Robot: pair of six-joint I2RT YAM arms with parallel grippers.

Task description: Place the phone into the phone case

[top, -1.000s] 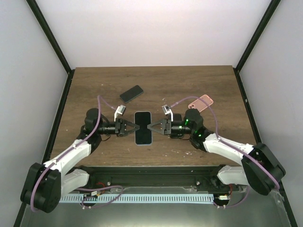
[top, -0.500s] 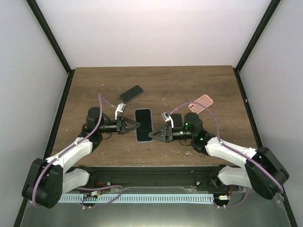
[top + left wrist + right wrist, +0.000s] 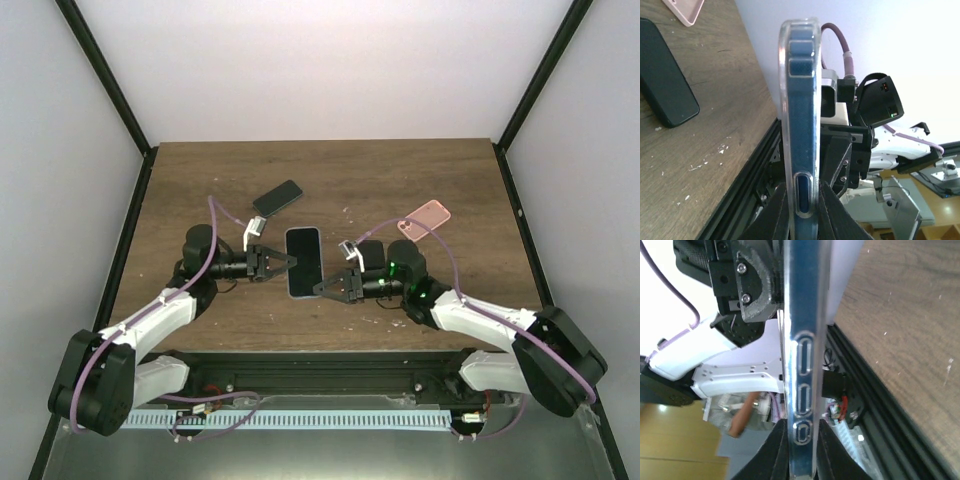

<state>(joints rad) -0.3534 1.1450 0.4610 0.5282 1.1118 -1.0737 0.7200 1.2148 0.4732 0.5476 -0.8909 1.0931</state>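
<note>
**Ana:** Down goes the right end effector (image 3: 320, 289)! A second ago it sat at three o'clock on the phone (image 3: 303, 262). Now it's at the five o'clock corner, and the phone has nudged toward twelve.

**Ben:** Is it gripping?

**Ana:** Yes, clenched on the phone. Its wrist view shows both fingers (image 3: 777, 450) pressed against the thin edge.

**Ben:** And the other arm?

**Ana:** The left end effector (image 3: 291, 263) comes in at nine o'clock and is clamped on the phone too. Its fingers (image 3: 832, 215) pinch the edge right by a long button.

**Ben:** Where's the phone itself?

**Ana:** In the middle of the counter (image 3: 400, 170), between the two arms. It's sitting in the clear case (image 3: 783, 125), with its blue side showing through the rim. I can't tell whether it's lifted off the wood.

**Ben:** Anything else out there?

**Ana:** A dark phone (image 3: 277, 198) lies flat at eleven o'clock and a pink case (image 3: 425, 216) at two o'clock. Both are apart from the held phone.
</note>
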